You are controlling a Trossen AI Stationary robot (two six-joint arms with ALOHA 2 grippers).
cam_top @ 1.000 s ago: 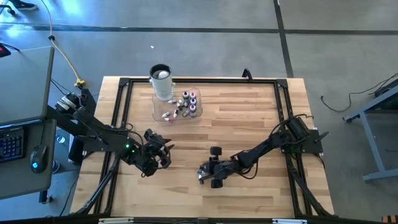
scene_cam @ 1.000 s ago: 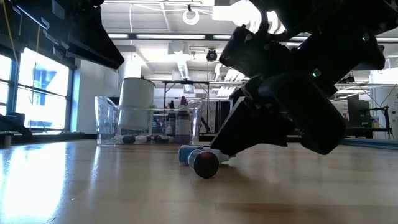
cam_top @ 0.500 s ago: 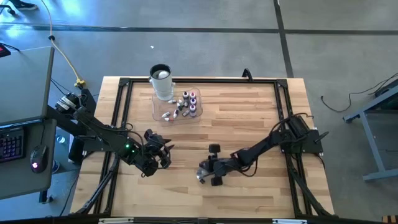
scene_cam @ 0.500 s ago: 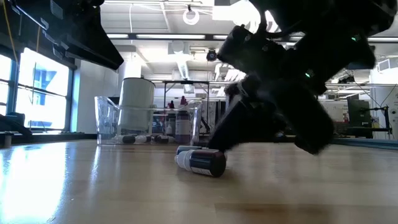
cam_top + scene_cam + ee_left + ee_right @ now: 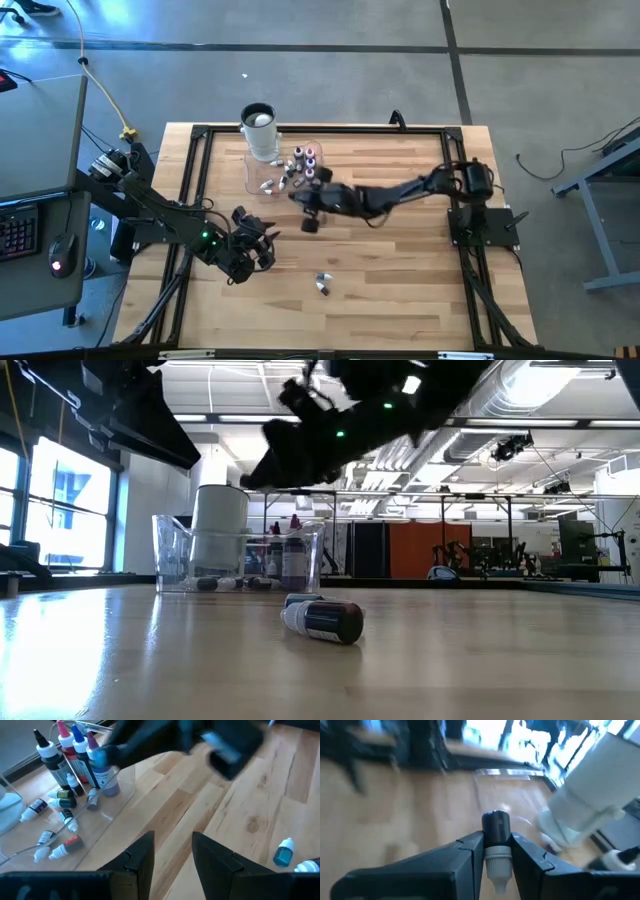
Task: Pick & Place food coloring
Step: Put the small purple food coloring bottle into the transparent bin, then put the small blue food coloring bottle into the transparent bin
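Note:
My right gripper (image 5: 300, 196) hangs above the table beside the clear tray (image 5: 252, 184), shut on one small food coloring bottle (image 5: 496, 837) with a dark body and a whitish tip. More bottles stand and lie in the tray (image 5: 75, 760), next to the tall white cup (image 5: 259, 128). Two further bottles lie on their sides on the wood near the front middle (image 5: 322, 284), one seen close in the low view (image 5: 324, 620). My left gripper (image 5: 172, 855) waits open at the left front (image 5: 262, 246), with nothing between its fingers. My right gripper pinches the bottle's body between its two fingers (image 5: 470, 847). The bottle lies along the fingers, its dark end (image 5: 496, 825) sticking out past their free ends and its whitish tip (image 5: 499, 866) pointing back toward the wrist. It is lifted clear of the table.
A black frame (image 5: 320, 128) runs round the wooden tabletop. The wood between the tray and the two lying bottles is bare, as is the right half of the table under the right arm (image 5: 420, 188).
My right gripper has risen from the near middle of the table and swung toward the far edge and the tray, carrying one bottle. The other bottles stay lying where it was; one of them has turned about on the wood.

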